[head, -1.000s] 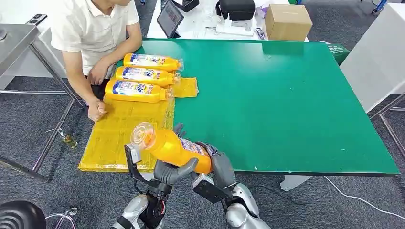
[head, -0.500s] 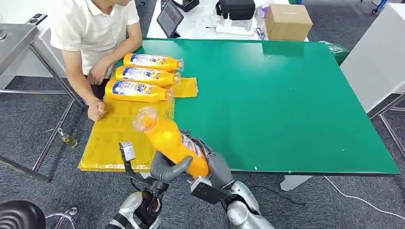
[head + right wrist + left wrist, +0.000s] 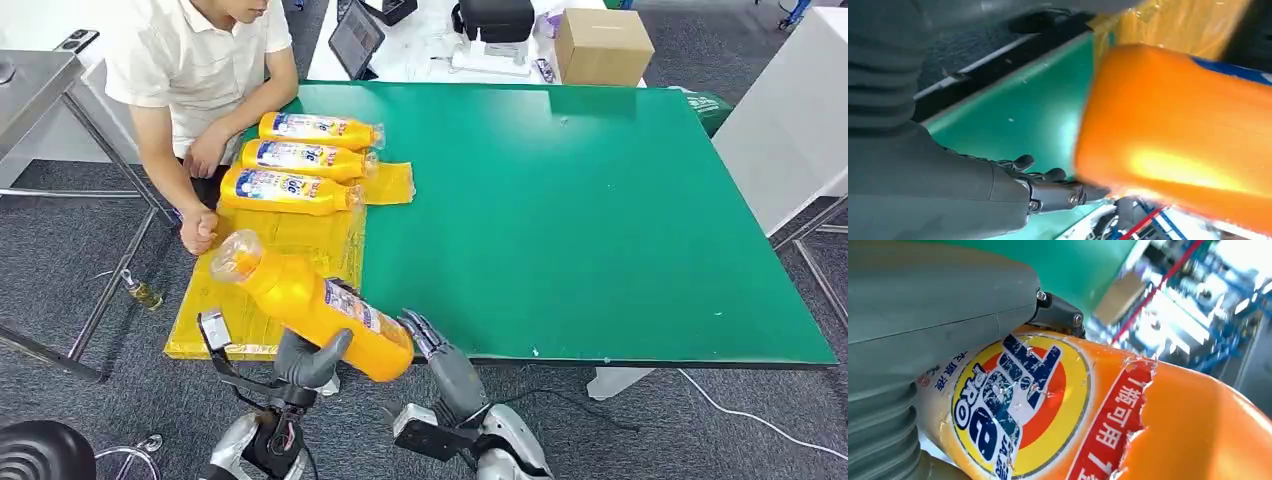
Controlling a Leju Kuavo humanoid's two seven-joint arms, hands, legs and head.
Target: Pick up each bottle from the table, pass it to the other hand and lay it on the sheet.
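Orange plastic detergent bottle (image 3: 310,305), glossy, likely slick and weighty, hangs tilted just over the yellow sheet's (image 3: 225,300) near edge, gripped mid-body by the left robot hand (image 3: 305,358); the right robot hand (image 3: 432,345) stands spread, empty, beside its base.

bottle (image 3: 320,305): orange, blue-red-yellow label | sheet (image 3: 250,270): yellow | table (image 3: 580,210): green | box (image 3: 603,45): brown
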